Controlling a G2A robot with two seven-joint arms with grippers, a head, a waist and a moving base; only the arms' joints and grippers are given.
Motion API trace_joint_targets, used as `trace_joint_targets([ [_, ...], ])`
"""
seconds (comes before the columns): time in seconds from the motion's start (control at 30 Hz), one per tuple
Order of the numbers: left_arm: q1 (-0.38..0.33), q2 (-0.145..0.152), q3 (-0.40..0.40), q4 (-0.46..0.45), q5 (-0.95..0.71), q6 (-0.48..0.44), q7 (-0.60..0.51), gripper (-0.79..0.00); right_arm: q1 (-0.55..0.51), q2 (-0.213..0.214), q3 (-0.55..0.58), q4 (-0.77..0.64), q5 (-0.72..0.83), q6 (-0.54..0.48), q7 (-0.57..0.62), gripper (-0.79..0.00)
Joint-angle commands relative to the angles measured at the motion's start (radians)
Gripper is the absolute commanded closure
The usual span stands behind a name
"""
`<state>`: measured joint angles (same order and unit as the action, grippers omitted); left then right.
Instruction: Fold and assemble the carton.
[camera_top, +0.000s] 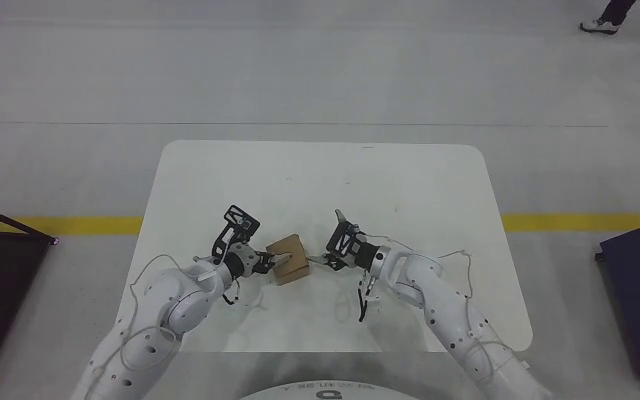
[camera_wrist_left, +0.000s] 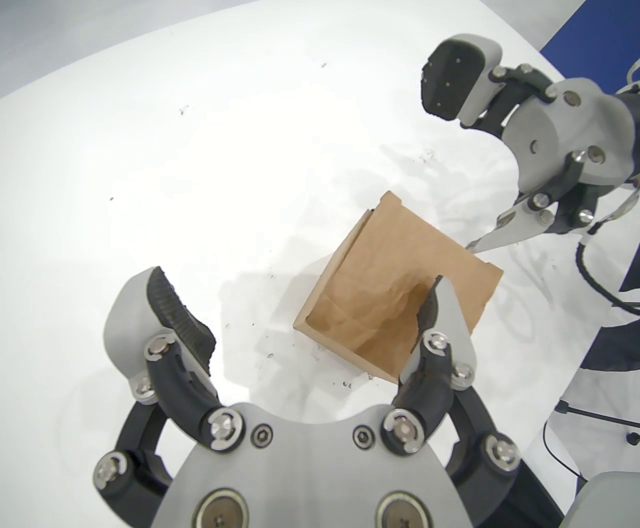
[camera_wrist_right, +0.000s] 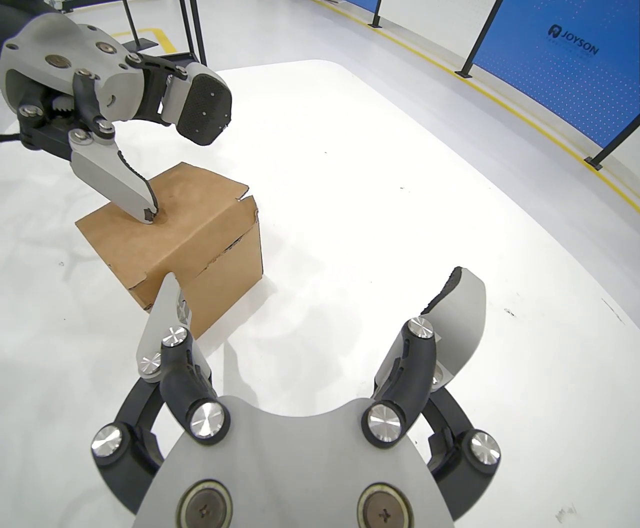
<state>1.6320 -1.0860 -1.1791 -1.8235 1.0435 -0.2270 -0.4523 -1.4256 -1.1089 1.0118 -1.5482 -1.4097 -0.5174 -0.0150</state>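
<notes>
Left hand (camera_wrist_left: 300, 295) wide, fingertip (camera_wrist_right: 135, 192) pressing creased brown cardboard carton (camera_wrist_right: 200, 235); right hand (camera_wrist_right: 315, 280) wide beside.

Facing inward, left gripper (camera_wrist_left: 299, 283) and right gripper (camera_wrist_right: 314, 275) gape wide.
</notes>
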Motion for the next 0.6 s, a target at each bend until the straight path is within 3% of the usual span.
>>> trace_joint_targets([
  [0.0, -0.002, 0.000, -0.001, -0.009, -0.003, 0.001, -0.002, -0.785, 0.003, -0.001, -0.002, -0.003, 0.000, -0.002, -0.002, -0.785],
  [0.57, 0.000, 0.001, -0.013, -0.024, -0.008, 0.009, -0.012, -0.785, 0.022, -0.008, -0.027, 0.006, -0.008, -0.013, -0.008, -0.785],
])
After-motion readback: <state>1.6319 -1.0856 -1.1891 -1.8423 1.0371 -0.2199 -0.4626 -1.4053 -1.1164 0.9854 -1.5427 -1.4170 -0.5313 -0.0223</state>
